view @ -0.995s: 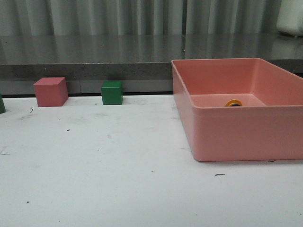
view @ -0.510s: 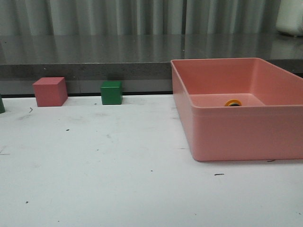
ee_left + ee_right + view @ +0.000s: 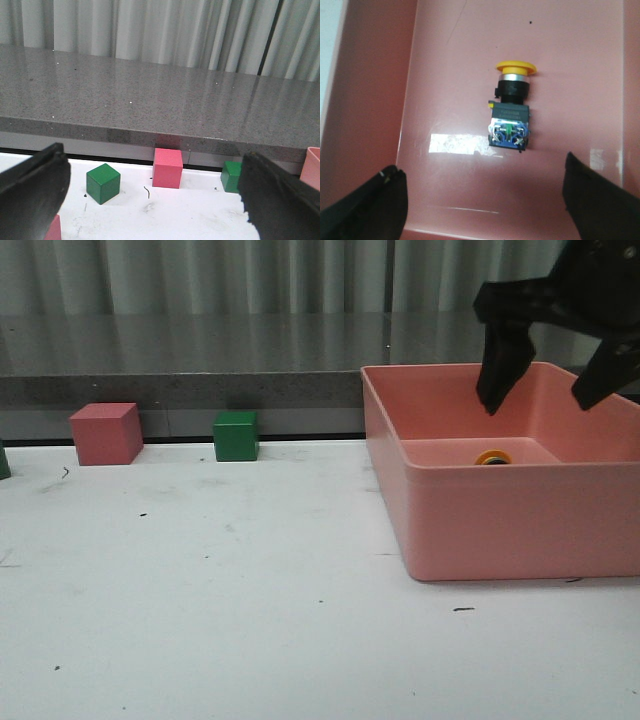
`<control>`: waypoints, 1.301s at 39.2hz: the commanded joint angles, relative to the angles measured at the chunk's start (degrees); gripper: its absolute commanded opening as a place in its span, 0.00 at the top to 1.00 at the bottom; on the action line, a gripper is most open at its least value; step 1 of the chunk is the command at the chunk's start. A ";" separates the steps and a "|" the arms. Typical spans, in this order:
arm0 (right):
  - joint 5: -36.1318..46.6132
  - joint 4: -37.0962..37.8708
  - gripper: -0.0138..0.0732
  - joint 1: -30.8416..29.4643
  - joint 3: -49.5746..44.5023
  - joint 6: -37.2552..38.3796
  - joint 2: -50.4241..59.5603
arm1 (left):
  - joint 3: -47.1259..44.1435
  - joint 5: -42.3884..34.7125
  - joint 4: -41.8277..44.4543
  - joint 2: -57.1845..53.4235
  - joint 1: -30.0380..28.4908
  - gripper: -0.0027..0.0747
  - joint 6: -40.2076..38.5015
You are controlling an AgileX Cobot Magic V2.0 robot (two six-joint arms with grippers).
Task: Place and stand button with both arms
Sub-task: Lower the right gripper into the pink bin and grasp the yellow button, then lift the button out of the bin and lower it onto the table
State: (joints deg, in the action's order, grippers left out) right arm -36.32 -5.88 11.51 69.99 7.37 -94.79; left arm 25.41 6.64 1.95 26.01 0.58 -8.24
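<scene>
The button [image 3: 510,111] lies on its side on the floor of the pink bin [image 3: 480,530], yellow cap away from the fingers, bluish block base toward them. In the front view only its yellow cap [image 3: 493,457] shows over the bin's near wall. My right gripper [image 3: 538,400] hangs open above the bin, its fingers wide apart over the button; in the right wrist view [image 3: 482,200] both fingers frame the button on the bin floor. My left gripper [image 3: 150,200] is open and empty over the table's left part and is out of the front view.
A pink cube [image 3: 105,433] and a green cube [image 3: 236,435] stand at the table's back edge. The left wrist view shows a second green cube [image 3: 103,183] and a pink block edge [image 3: 51,229]. A grey counter [image 3: 200,350] runs behind.
My right gripper has come into the front view from above and now hangs open over the pink bin. The button and cubes have not moved.
</scene>
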 commanded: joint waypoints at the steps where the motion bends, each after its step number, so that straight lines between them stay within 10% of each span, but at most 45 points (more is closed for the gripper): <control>1: -0.33 -0.17 0.10 -0.63 5.95 1.44 -3.37 | 2.12 -4.80 -0.39 0.59 -0.13 0.12 -0.46; 14: -1.44 -0.17 0.11 -2.38 13.69 3.45 -15.49 | 2.12 -4.80 -0.39 0.59 -0.13 0.12 -0.46; 30: -2.84 -0.17 0.54 -2.38 16.42 3.45 -19.23 | 2.12 -4.80 -0.39 0.59 -0.13 0.12 -0.46; 51: -2.88 -0.17 0.53 0.61 16.53 3.45 -2.54 | 2.12 -4.80 -0.39 0.59 -0.13 0.12 -0.46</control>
State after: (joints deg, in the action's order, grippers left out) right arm -42.05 -5.88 10.67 84.64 11.14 -104.55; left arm 25.41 6.64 1.95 26.01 0.58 -8.24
